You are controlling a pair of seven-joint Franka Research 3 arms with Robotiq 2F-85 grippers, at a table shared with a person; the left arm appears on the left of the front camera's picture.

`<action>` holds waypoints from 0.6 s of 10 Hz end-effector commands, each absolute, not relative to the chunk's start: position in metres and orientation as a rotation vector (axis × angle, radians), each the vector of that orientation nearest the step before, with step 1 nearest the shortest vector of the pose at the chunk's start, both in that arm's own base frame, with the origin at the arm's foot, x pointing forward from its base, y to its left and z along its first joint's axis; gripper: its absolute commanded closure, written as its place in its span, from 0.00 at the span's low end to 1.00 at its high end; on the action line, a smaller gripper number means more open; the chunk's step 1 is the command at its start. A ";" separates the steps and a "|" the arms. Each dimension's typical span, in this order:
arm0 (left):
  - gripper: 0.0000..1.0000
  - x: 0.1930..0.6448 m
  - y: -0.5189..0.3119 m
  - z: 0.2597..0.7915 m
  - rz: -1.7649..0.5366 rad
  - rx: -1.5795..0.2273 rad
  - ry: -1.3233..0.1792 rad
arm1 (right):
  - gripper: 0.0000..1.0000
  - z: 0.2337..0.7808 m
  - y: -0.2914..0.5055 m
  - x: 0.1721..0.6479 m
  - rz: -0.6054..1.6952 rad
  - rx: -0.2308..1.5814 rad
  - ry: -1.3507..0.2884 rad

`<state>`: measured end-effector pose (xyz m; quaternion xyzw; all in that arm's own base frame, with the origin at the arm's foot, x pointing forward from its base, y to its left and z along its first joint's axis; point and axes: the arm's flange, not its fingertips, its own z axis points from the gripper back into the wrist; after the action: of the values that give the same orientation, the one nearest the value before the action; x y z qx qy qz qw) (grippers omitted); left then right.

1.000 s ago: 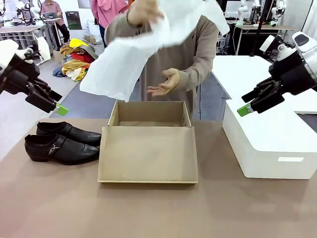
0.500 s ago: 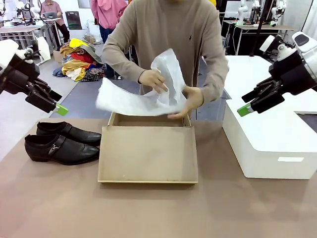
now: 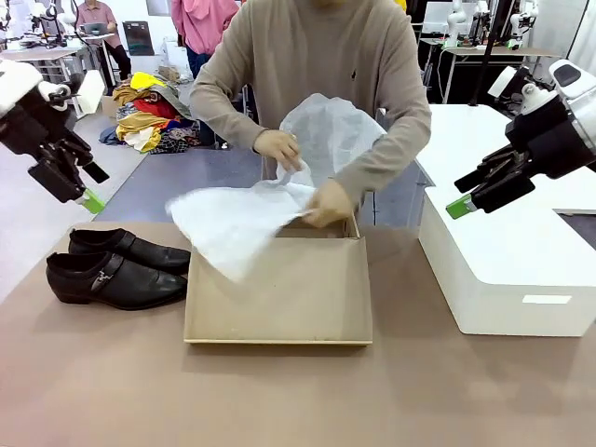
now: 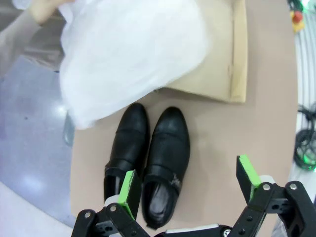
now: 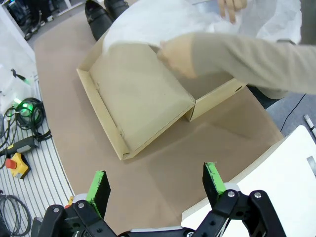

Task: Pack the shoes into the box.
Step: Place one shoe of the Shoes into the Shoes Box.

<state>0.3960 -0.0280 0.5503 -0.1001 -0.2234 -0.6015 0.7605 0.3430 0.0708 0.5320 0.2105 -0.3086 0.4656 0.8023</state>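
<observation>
shoes [image 3: 116, 270]: glossy black all over, with a small silver buckle; just ahead of the left fingers [image 4: 129, 193]
left fingers: black, with bright green pads
right fingers [image 5: 212, 181]: black, with bright green pads
box [image 5: 143, 98]: plain tan cardboard, ahead of the right fingers
tissue paper [image 3: 233, 223]: white, slightly see-through
surface [image 3: 279, 400]: even dull brown
large box [image 3: 503, 270]: plain white, near the right fingers
sleeve [image 3: 396, 140]: beige

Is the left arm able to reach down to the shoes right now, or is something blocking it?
Probably yes. The left gripper hangs over the shoes, jaws open, with nothing between. The tissue paper hangs over the box, beside the shoes, not over them.
</observation>
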 end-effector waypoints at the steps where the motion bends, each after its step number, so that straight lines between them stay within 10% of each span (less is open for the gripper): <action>1: 0.00 0.427 -0.019 0.560 -1.455 -0.136 -0.387 | 0.00 0.532 0.070 0.344 1.004 0.466 -0.669; 6: 0.00 0.488 0.000 0.542 -1.628 -0.065 -0.246 | 0.00 0.532 0.070 0.344 1.004 0.466 -0.669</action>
<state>0.4800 -0.0054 0.5394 -0.0405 -0.1181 -0.7202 0.6825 0.3430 0.0706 0.5320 0.2101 -0.3084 0.4655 0.8025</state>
